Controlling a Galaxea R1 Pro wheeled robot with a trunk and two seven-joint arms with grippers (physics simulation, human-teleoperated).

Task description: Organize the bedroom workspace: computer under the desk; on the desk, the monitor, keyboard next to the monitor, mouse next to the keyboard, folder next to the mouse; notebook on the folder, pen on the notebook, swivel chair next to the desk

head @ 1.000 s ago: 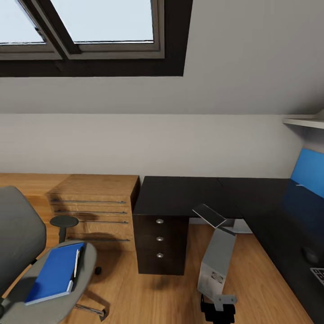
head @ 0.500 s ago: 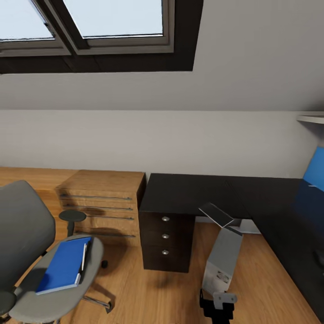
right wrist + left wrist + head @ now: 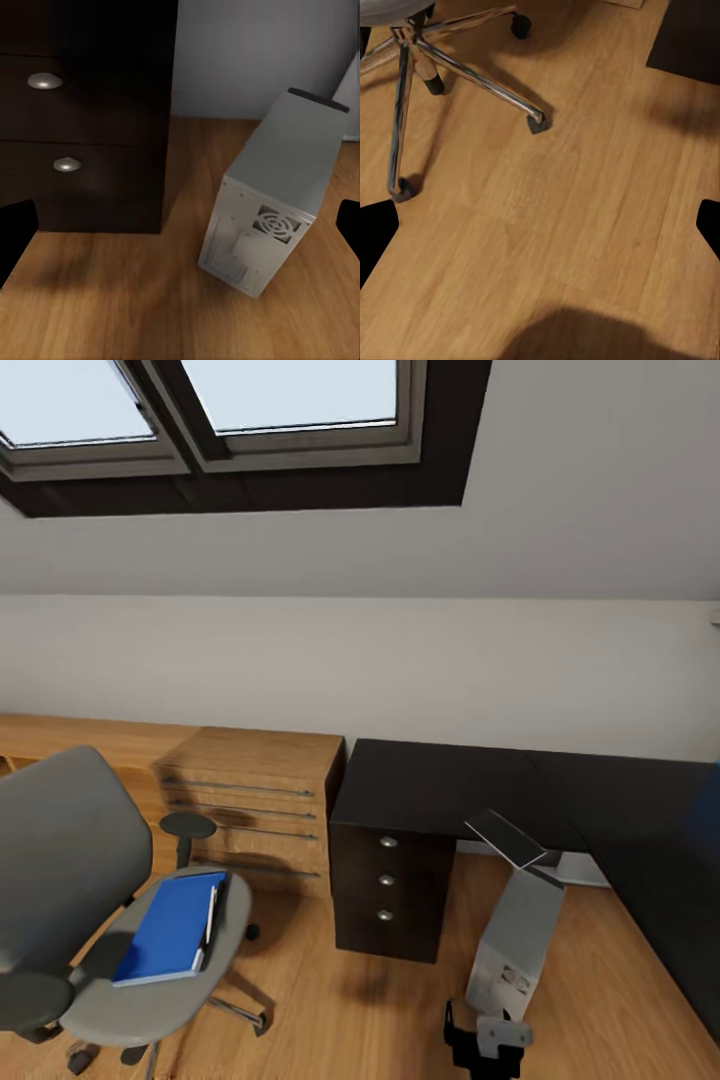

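Folder (image 3: 172, 927): bright blue, lying flat on the seat of the swivel chair (image 3: 60, 860), lower left of the head view. A pen (image 3: 210, 915), thin and white, lies along its right edge; a dark strip beside it is probably the notebook, too thin to confirm.

Desk (image 3: 450, 785): glossy black top, centre right, with three-knob drawer unit (image 3: 390, 880) beneath its left end. Top mostly bare where visible, so likely awaiting the chair's items.

Computer (image 3: 515, 945): grey tower, standing tilted on the wooden floor (image 3: 330, 1010) beside the drawer unit, not fully under the desk.

Left gripper (image 3: 540, 229): fingers spread, nothing between, facing floor near the chair's chrome base.

Right gripper (image 3: 180, 232): spread, unladen, facing the tower.
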